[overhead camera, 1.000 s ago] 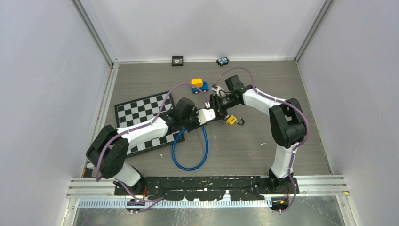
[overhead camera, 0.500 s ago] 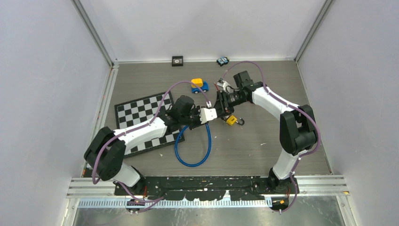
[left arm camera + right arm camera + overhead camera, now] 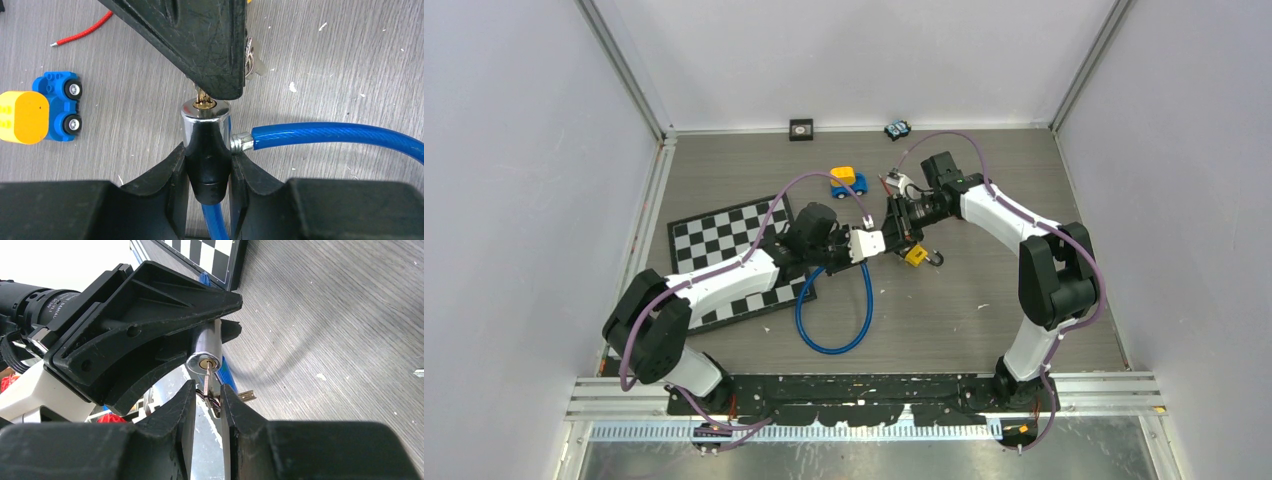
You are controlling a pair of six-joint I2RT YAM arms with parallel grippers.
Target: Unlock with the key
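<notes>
Grey wood-grain table (image 3: pixel 984 200), white walls round it. Near centre, the chrome lock cylinder (image 3: pixel 206 131) of the blue cable lock (image 3: pixel 325 135) sits pinched betw. the L gripper's (image 3: pixel 207 162) jaws. The key (image 3: pixel 206 376) has its tip in the keyhole, and the R gripper's (image 3: pixel 206 392) jaws are clamped on its head. The blue/yellow toy car (image 3: pixel 42 115) lies nearby, the chessboard (image 3: pixel 724 240) to the left.

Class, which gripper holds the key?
The right gripper: it pinches the key, tip in the lock, whereas the left gripper clamps that lock.
</notes>
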